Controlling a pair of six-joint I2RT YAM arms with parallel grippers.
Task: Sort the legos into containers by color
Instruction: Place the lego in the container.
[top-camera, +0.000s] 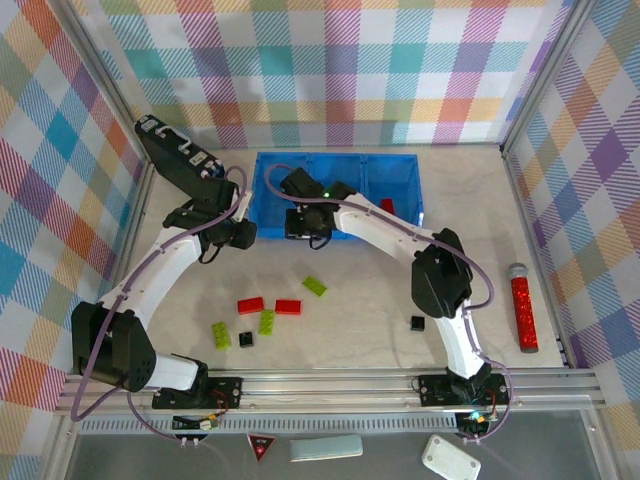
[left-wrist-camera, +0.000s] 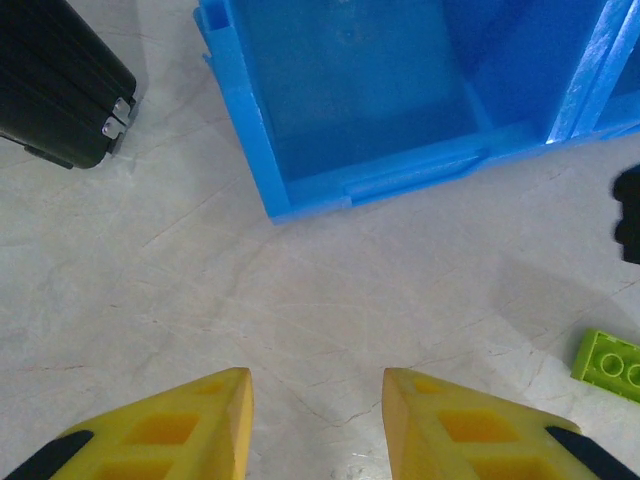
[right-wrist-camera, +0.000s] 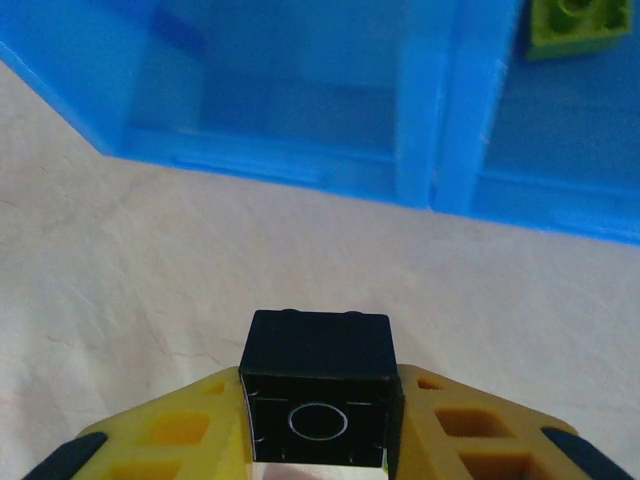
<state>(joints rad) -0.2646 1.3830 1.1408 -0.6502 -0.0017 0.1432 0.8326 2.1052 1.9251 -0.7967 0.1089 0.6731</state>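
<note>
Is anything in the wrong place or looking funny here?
Nothing looks broken or spilled. The red glittery tube lying far right on the table is the odd one: it is no brick. Loose legos lie askew too.

Tray (top-camera: 395, 175) bright blue. Green bricks (top-camera: 267, 321) lime, red bricks (top-camera: 289, 306) and black bricks (top-camera: 417, 322) plain, on a beige, faintly veined table (top-camera: 360, 270). Walls (top-camera: 330, 70) pastel plaid (teal, orange, purple, yellow). Case (top-camera: 175, 150) black, clasps silver. Cylinder (top-camera: 524, 315) glittery red, cap silver. Fingers (left-wrist-camera: 200, 425) yellow, black at the outer base. Black brick (right-wrist-camera: 320, 375) between the right pair bears a pale ring.
</note>
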